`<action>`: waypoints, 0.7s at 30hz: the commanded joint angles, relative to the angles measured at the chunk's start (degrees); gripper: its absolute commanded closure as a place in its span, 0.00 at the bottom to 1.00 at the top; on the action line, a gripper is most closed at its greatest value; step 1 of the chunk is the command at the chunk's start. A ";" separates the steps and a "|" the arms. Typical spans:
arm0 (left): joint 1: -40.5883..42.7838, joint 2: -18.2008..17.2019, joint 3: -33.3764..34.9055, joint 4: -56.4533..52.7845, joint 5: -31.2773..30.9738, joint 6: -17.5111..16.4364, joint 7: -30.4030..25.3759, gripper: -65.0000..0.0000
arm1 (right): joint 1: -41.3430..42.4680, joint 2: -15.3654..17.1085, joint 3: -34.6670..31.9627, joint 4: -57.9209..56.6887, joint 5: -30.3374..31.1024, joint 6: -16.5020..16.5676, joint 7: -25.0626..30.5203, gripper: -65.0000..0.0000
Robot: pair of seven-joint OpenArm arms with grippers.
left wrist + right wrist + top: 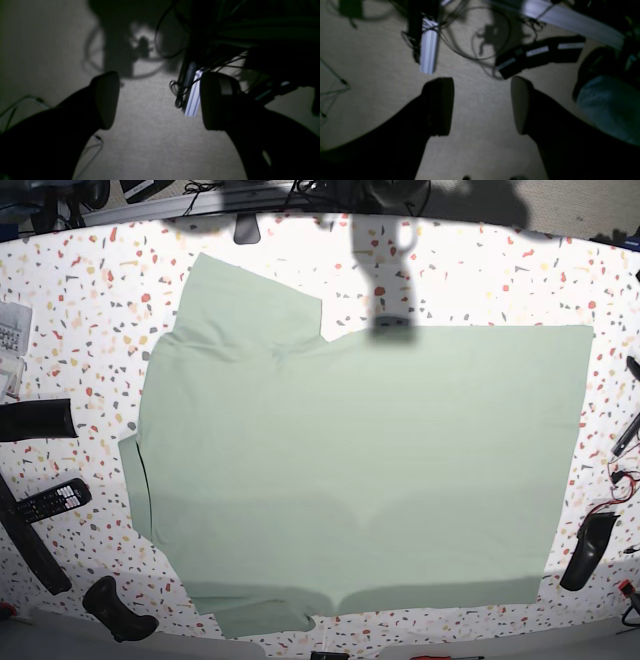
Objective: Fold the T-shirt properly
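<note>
T-shirt [360, 470] laid flat, speckled tabletop [80, 310] margins seen all round | left gripper [160, 100] jaws spread | right gripper [482, 105] jaws spread, nothing held

white speckled terrazzo table [90, 340], brightly lit from above. beige carpet floor [155, 140] below, dim, shadowed, with loose cables [165, 37] and pale metal rail [428, 51].

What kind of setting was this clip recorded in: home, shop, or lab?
Most likely a lab or workshop bench. A T-shirt lies flat on a speckled terrazzo-pattern table, a remote control and loose wires sit at its edges, and the wrist views show cables on carpet.
</note>
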 commanded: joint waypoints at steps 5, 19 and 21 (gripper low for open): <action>10.84 -0.50 -0.11 13.33 -5.57 -0.07 0.00 0.31 | -10.19 5.25 0.26 13.46 0.26 0.00 0.22 0.46; 27.91 -0.70 -0.13 38.97 -9.79 -0.07 4.85 0.31 | -27.85 14.12 2.23 39.56 -4.87 -0.46 -0.85 0.46; 28.00 -0.85 -0.11 41.07 -9.79 -0.07 6.19 0.31 | -27.87 14.21 2.67 40.09 -6.69 -0.46 -0.85 0.46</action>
